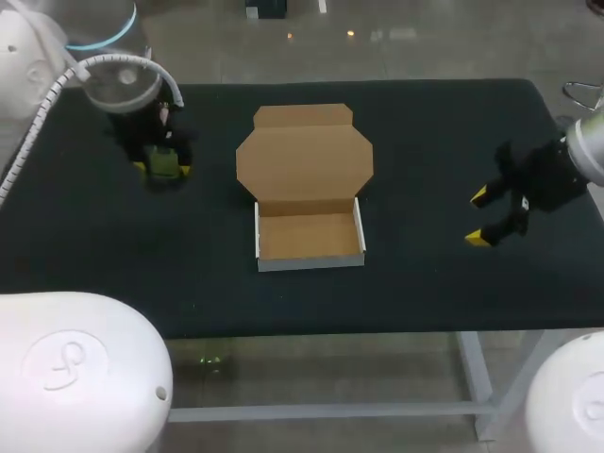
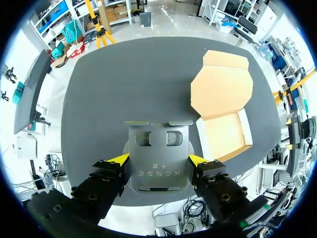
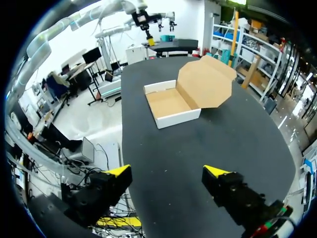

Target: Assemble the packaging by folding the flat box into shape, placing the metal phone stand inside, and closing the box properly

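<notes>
Head view: phone stand [image 1: 162,162] mostly hidden

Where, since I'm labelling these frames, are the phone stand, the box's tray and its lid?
phone stand [image 2: 157,163]: left wrist view, middle of its grey plate.
box tray [image 1: 308,236]: head view, its bare cardboard floor.
box lid [image 1: 304,160]: head view, middle of the open flap.

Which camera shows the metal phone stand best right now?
The left wrist view: the metal phone stand appears close and face-on, gripped between the fingers of the left hand. The head view shows only a sliver of it under that hand. The right wrist view does not show it clearly.
</notes>
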